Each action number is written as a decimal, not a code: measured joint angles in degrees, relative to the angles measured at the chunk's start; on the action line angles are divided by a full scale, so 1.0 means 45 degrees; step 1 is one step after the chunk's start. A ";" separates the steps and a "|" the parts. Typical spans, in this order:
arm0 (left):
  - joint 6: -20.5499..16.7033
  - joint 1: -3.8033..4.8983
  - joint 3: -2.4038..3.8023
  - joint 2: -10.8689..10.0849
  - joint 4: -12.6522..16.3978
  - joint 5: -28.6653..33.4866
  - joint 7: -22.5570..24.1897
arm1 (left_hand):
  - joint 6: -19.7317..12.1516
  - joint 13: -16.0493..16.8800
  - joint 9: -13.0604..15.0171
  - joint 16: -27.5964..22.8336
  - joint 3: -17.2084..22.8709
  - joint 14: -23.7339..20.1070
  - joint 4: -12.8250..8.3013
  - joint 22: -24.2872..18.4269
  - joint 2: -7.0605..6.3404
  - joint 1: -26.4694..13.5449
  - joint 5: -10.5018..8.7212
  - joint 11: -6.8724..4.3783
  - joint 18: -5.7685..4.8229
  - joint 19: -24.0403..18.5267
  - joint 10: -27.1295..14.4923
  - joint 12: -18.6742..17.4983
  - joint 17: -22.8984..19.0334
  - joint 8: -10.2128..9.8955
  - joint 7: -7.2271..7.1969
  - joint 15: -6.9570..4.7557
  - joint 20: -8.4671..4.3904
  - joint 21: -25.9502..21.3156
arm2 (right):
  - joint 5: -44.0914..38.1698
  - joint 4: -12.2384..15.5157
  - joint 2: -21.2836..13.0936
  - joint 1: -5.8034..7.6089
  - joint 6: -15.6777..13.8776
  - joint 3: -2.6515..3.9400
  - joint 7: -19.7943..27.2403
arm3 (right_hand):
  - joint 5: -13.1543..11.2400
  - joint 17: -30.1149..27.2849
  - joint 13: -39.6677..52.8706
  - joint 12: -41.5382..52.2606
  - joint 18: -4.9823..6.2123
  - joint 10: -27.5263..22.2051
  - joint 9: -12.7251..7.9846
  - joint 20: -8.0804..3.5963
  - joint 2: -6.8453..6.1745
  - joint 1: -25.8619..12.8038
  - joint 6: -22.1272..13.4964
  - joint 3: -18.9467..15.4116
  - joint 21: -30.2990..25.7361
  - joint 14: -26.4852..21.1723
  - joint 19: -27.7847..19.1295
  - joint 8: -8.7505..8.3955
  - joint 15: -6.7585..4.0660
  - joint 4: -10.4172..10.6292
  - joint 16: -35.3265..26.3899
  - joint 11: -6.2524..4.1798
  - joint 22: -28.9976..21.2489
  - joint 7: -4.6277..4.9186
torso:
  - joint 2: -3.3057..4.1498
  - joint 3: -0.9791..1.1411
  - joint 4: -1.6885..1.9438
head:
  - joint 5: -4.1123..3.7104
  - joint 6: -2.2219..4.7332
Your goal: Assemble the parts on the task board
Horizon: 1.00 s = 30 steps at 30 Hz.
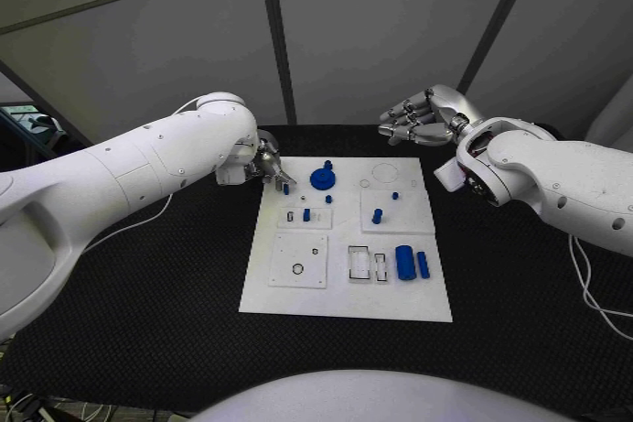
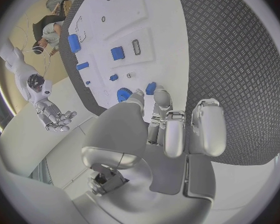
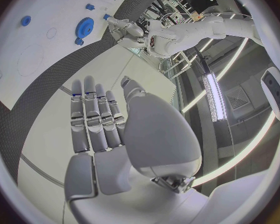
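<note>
Reaching in over the far left corner of the task board [image 1: 346, 298], the left hand [image 1: 268, 168] holds its fingers [image 2: 162, 100] bunched and pointing down at a small blue peg [image 1: 286, 189]. In the left wrist view the fingertips come together right at that peg, touching or nearly so, but whether they truly pinch it I cannot tell. Just beyond the fingers, toward the board's middle, lies the blue gear [image 1: 323, 178] — round, toothed, flat on the plate. Farther from the fingers sit another small peg [image 1: 306, 215] in a framed recess, a taller blue pin [image 1: 376, 216] on the raised square, and two oblong blue blocks [image 1: 412, 263] well apart from the left hand, near the board's right edge.

The right hand [image 1: 420, 120] hovers off the board's far right corner above the black table [image 1: 145, 294], holding nothing; the head view shows its fingers curled in loosely, while its own wrist view shows them straight and side by side.

The step in hand looks like seating or picking the corner peg — early in the assembly, since the blocks and gear appear loose. Next calls for a firm pinch on the peg, kept upright, and a straight lift or press without nudging the gear beside it.
</note>
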 measured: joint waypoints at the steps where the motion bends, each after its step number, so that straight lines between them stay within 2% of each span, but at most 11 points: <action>1: -0.0002 0.0000 0.0000 -0.0005 0.0002 0.0042 0.0006 | 0.0000 0.0000 0.0000 0.0000 0.0000 0.0000 0.0000 0.0000 0.0050 0.0051 0.0000 0.0000 0.0001 0.0000 0.0000 0.0000 0.0000 0.0000 0.0000 0.0000 0.0000 0.0000 | 0.0000 -0.0001 0.0000 0.0000 0.0002 0.0000 -0.0001 | 0.0000 0.0000 0.0001 0.0000 0.0000 0.0000 0.0000 0.0000 0.0000 0.0000 0.0000 0.0000 0.0000 0.0000 0.0000 0.0000 0.0000 0.0000 0.0000 0.0000 0.0000 0.0000 | 0.0000 0.0000 0.0000 | 0.0000 0.0000; 13: -0.0023 -0.0003 -0.0005 -0.0003 0.0010 0.0356 0.0064 | -0.0001 0.0021 0.0012 0.0000 0.0034 0.0000 -0.0034 -0.0002 0.0008 0.0108 0.0000 -0.0043 0.0000 0.0000 0.0043 0.0061 0.0000 0.0000 0.0000 0.0000 0.0000 0.0075 | 0.0000 -0.0009 0.0021 0.0000 0.0013 0.0000 -0.0007 | 0.0000 0.0001 0.0002 0.0000 -0.0001 0.0000 0.0000 0.0000 0.0000 0.0001 0.0000 0.0000 0.0000 0.0000 0.0000 0.0000 0.0000 0.0000 0.0000 0.0000 0.0001 0.0000 | 0.0000 0.0000 0.0000 | 0.0005 -0.0033; 17: -0.0025 -0.0003 -0.0006 0.0002 0.0008 0.0399 0.0072 | 0.0045 0.0021 0.0031 0.0000 0.0120 0.0000 -0.0120 -0.0002 0.0188 0.0288 0.0000 -0.0043 0.0000 0.0000 0.0043 0.0062 0.0000 0.0000 -0.0046 0.0000 0.0000 0.0075 | 0.0000 -0.0012 0.0023 0.0000 0.0016 0.0000 -0.0007 | 0.0000 0.0001 0.0002 0.0000 0.0000 0.0000 0.0000 0.0000 0.0000 0.0000 0.0000 0.0000 0.0000 0.0000 0.0000 0.0000 0.0000 0.0000 0.0000 0.0000 0.0002 0.0000 | 0.0000 0.0001 0.0000 | 0.0005 -0.0028; 23: -0.0027 -0.0004 -0.0006 0.0012 -0.0019 0.0438 0.0079 | 0.0045 -0.0043 0.0045 0.0048 0.0596 0.0001 -0.0596 -0.0003 0.0538 0.1118 0.0000 -0.0114 0.0000 0.0000 0.0058 0.0062 0.0000 0.0000 -0.0046 -0.0093 0.0000 0.0075 | 0.0000 -0.0013 0.0027 0.0000 0.0020 0.0000 -0.0007 | 0.0000 0.0001 0.0003 0.0000 0.0001 0.0000 0.0000 0.0000 0.0000 0.0001 0.0000 0.0000 0.0000 0.0000 0.0000 0.0000 0.0000 0.0000 0.0000 0.0000 0.0002 0.0000 | 0.0000 0.0001 0.0000 | -0.0005 -0.0049; 30: -0.0024 0.0006 0.0002 0.0037 -0.0059 0.0468 0.0079 | -0.0002 -0.0163 0.0053 0.0047 0.1488 0.0002 -0.1124 -0.0004 0.0621 0.1800 -0.0015 -0.0127 0.0001 0.0049 0.0040 -0.0080 0.0000 -0.0002 -0.0091 -0.0093 -0.0049 0.0075 | 0.0000 -0.0013 0.0031 0.0000 0.0030 0.0000 -0.0008 | 0.0000 0.0002 0.0004 0.0000 0.0000 0.0000 0.0000 0.0000 -0.0001 0.0001 0.0000 0.0000 0.0000 0.0000 0.0000 0.0000 0.0000 0.0000 0.0000 0.0000 0.0003 0.0000 | 0.0000 0.0001 0.0000 | -0.0009 -0.0056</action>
